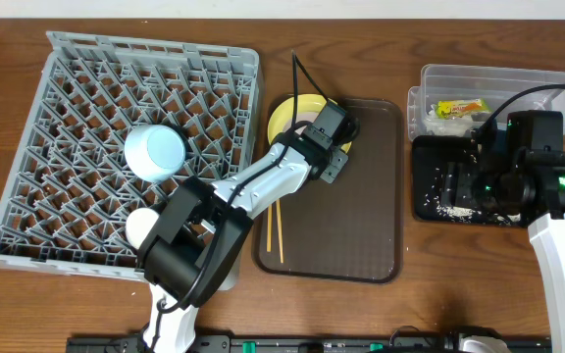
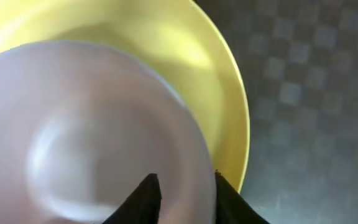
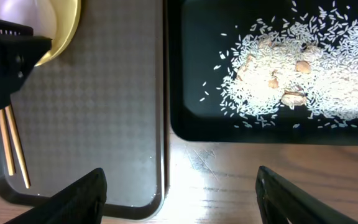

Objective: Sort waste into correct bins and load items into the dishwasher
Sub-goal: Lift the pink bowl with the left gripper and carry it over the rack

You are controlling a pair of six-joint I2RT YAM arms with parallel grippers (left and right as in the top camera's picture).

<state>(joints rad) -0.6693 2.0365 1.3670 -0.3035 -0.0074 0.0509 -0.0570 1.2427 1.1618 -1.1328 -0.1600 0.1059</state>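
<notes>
The pale-yellow plate (image 1: 292,113) lies at the far left corner of the brown serving tray (image 1: 361,226). My left gripper (image 2: 185,193) is down on the plate (image 2: 229,93), its fingers close together and pinching the right rim of the pale pinkish bowl on the plate. The chopsticks (image 1: 275,230) lie on the brown tray's left side and also show in the right wrist view (image 3: 11,149). The light-blue bowl (image 1: 153,152) and the white bowl (image 1: 142,227) sit in the grey dish rack (image 1: 86,98). My right gripper (image 3: 179,193) is open and empty, above the table by the black tray (image 3: 191,62) holding rice grains (image 3: 291,68) and scraps.
The clear tub (image 1: 518,83) at the far right holds the snack wrapper (image 1: 459,108). The black tray (image 1: 430,206) sits just in front of it, under my right arm (image 1: 528,157). My left arm (image 1: 253,186) crosses from the rack's front corner to the plate.
</notes>
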